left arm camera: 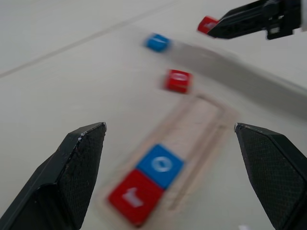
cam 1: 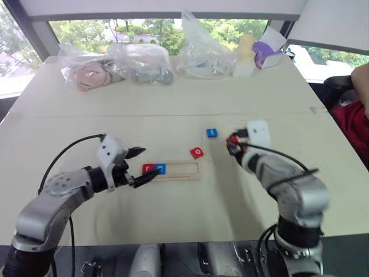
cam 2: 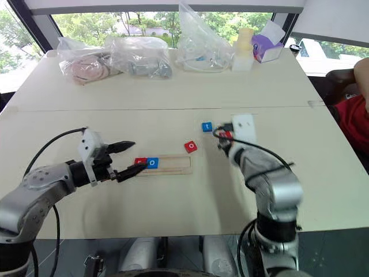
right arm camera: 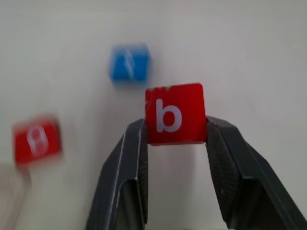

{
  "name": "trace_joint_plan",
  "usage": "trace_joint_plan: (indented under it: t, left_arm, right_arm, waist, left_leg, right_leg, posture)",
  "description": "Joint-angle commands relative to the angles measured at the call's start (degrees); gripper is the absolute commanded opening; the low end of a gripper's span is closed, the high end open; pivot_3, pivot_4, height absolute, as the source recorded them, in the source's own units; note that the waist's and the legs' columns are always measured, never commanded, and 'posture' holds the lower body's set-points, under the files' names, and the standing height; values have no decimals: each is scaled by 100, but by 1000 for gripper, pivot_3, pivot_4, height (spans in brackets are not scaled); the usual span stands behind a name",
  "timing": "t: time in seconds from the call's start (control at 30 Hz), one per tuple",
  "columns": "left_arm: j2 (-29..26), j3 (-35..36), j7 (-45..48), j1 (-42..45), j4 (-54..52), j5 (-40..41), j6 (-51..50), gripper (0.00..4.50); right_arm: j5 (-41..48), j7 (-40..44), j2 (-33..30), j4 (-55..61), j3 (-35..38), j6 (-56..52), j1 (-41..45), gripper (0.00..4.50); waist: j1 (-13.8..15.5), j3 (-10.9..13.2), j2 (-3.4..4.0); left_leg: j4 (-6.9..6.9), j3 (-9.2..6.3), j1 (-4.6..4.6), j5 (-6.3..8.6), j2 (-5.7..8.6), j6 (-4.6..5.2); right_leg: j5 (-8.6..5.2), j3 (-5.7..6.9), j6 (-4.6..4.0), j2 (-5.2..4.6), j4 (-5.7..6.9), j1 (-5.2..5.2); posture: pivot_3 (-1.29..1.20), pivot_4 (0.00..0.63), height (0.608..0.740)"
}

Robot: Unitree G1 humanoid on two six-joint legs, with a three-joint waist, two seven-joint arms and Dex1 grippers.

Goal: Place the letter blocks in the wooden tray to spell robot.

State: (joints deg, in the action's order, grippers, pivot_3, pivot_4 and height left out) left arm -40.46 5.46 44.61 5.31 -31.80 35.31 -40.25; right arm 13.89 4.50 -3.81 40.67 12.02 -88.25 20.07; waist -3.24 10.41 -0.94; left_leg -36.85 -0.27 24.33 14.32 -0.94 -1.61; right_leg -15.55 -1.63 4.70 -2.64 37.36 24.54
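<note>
The wooden tray (cam 1: pixel 183 169) lies in the middle of the table. A red r block (cam 1: pixel 149 168) and a blue o block (cam 1: pixel 160 168) sit side by side at its left end. My left gripper (cam 1: pixel 149 163) is open, its fingertips either side of that end, well above the two blocks. A red o block (cam 1: pixel 197 153) lies on the table just beyond the tray's right end, and a blue t block (cam 1: pixel 212 133) lies farther back. My right gripper (right arm camera: pixel 175 125), right of these blocks, is shut on a red b block (right arm camera: pixel 175 114) and holds it above the table.
Several clear plastic bags (cam 1: pixel 138 63) with items line the table's far edge, beside a yellow and white object (cam 1: pixel 245 55) and a purple box (cam 1: pixel 266 51). A person in red (cam 1: pixel 354 115) sits at the right edge. A seam (cam 1: pixel 173 115) crosses the tabletop.
</note>
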Motion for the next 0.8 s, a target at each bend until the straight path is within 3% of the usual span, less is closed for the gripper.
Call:
trace_joint_plan:
  t: [0.03,0.23,0.37,0.4,0.43,0.57,0.6,0.7,0.8]
  left_arm:
    - [-130,-304,328,102,-81,65,1,4500]
    - [-256,-783,671,223,188,-241,236,4500]
    - [-227,-905,709,247,317,-395,391,4500]
    - [-208,-914,701,252,348,-418,418,4500]
    - [-191,-914,686,254,375,-440,438,4500]
    - [-205,-830,686,197,427,-458,484,4500]
    - [-226,-771,696,178,430,-432,467,4500]
    - [-336,-477,795,189,485,-237,350,4500]
    - [-570,-150,1075,299,646,42,209,4500]
  right_arm:
    - [137,23,362,639,211,-408,-289,1121]
    - [-52,-312,937,698,324,-425,-734,1121]
    - [-22,-333,951,625,203,-425,-867,1121]
    - [-14,-314,873,594,159,-425,-856,1921]
    - [-13,-304,833,566,145,-425,-841,2175]
    - [-81,-356,691,579,26,-425,-813,4200]
    - [-94,-362,634,626,10,-425,-785,4465]
    - [60,-61,-2,886,-88,-425,-589,4465]
    - [512,1078,-1460,892,-311,442,-402,4465]
  waist:
    - [1,-2,3]
    - [77,-2,4]
    - [77,-2,4]
    - [77,-2,4]
    - [74,-3,2]
    - [75,-5,-2]
    - [75,-6,-3]
    - [93,-5,-2]
    - [85,-1,0]
  left_leg:
    - [-1,-1,-4,0,-1,0]
    - [-22,0,-10,-1,4,1]
    - [-27,4,-7,-1,7,1]
    - [-26,3,-8,-1,6,1]
    - [-25,2,-7,-1,6,1]
    - [-25,0,-9,-2,3,1]
    - [-26,0,-10,-2,3,1]
    - [-31,1,-10,-2,8,1]
    - [-36,5,-6,-2,11,1]
  right_leg:
    - [1,0,-3,5,1,-2]
    - [-1,15,-5,13,-3,-21]
    - [0,14,-2,17,-5,-22]
    - [1,15,2,18,-4,-22]
    - [4,15,8,19,-4,-21]
    - [7,15,15,23,-3,-24]
    - [7,15,15,23,-3,-25]
    - [6,15,13,19,-4,-28]
    - [-1,15,2,16,-6,-26]
  posture:
    - [0,150,735]
    - [0,150,735]
    - [0,150,735]
    - [0,150,735]
    - [0,150,735]
    - [0,150,735]
    - [0,150,735]
    - [0,150,735]
    - [0,150,735]
